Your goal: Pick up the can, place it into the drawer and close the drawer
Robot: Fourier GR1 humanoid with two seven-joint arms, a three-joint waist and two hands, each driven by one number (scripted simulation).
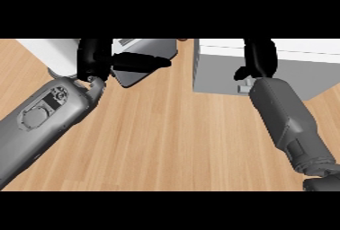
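Right hand (259, 56) on drawer (266, 67), fingers state cannot tell | can not visible | left hand (100, 58) open, resting | advice: push drawer front straight, slow.

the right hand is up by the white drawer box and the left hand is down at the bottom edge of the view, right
Not quite. The head view shows the left hand up near the top, by the grey tilted object, not at the bottom edge. The right hand is indeed by the white drawer box.

No readable text, label, brand, number or sign anywhere on the counter, boxes or forearms.
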